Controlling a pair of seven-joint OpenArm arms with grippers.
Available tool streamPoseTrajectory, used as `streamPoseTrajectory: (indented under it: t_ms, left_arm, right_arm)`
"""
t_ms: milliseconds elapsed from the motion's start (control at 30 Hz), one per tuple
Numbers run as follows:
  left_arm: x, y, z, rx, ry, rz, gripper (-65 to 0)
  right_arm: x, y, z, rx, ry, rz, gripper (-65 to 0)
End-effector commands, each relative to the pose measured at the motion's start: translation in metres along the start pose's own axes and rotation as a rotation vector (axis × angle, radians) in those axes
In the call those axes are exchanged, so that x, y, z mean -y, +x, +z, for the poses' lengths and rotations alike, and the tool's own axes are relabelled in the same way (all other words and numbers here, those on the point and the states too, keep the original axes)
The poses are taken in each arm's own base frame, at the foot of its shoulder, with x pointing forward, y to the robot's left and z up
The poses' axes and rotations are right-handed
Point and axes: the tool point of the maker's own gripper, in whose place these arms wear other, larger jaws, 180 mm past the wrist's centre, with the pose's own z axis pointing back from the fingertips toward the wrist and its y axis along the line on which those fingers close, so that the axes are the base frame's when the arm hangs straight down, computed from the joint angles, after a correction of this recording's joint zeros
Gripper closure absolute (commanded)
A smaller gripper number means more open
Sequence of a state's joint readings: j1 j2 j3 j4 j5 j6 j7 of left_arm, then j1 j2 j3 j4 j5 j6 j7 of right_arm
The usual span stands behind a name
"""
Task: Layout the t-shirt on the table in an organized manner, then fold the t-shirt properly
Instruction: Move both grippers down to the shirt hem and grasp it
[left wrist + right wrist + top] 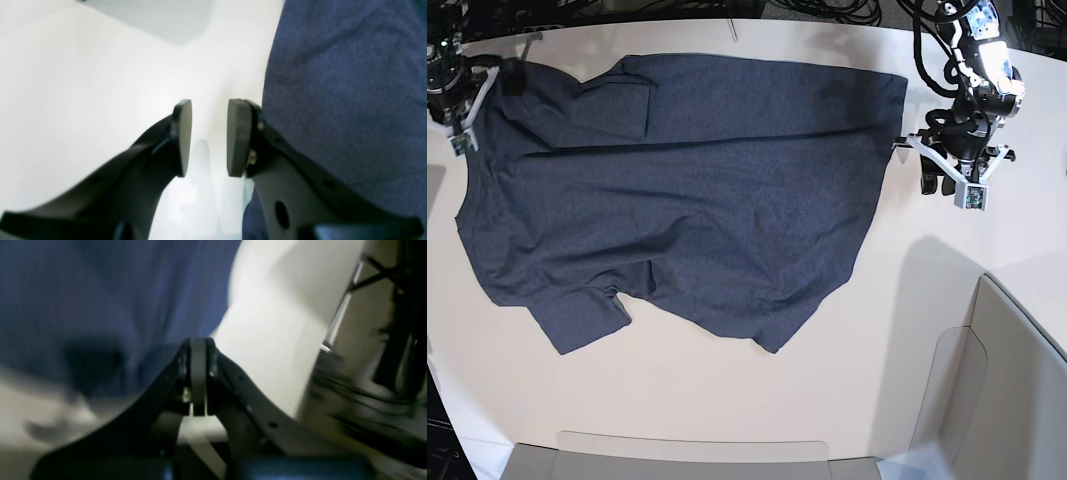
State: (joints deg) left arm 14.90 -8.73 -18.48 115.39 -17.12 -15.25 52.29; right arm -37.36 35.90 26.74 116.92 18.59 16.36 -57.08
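T-shirt (677,190) spread on table (727,400) — left pincer (209,138) spread beside hem; right pincer (199,373) pressed together.

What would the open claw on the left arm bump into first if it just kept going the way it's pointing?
Most likely the bare table. The left gripper has its jaws apart with only white tabletop between and ahead of them. The t-shirt lies just beside its right finger, so it might brush the fabric edge; depth is hard to judge.

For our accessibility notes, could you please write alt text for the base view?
A dark navy t-shirt lies spread but wrinkled across the white table. The left gripper hangs just off its right edge, and the right gripper sits at its top left corner.
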Motion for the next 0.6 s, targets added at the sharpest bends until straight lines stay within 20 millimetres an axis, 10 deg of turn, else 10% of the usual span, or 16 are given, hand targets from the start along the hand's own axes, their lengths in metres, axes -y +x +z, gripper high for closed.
streamPoseTrajectory:
  t_ms: [0, 233, 433, 567]
  left_arm:
    - [-0.001, 0.013, 0.003, 0.048, 0.001, -0.011, -18.1]
    - [0.019, 0.033, -0.005, 0.092, -0.05, -0.028, -17.9]
    - [0.082, 0.073, -0.027, 0.148, -0.212, -0.118, 0.0]
    - [0.106, 0.097, -0.061, 0.123, -0.276, -0.145, -0.7]
  right_arm:
    - [0.018, 0.017, 0.008, 0.084, -0.044, -0.067, 0.0]
    - [0.047, 0.092, 0.01, 0.436, -0.059, -0.602, 0.0]
    - [0.008, 0.178, -0.036, 0.484, 0.183, -0.73, 0.0]
    - [-0.007, 0.235, -0.062, 0.475, 0.271, -0.711, 0.0]
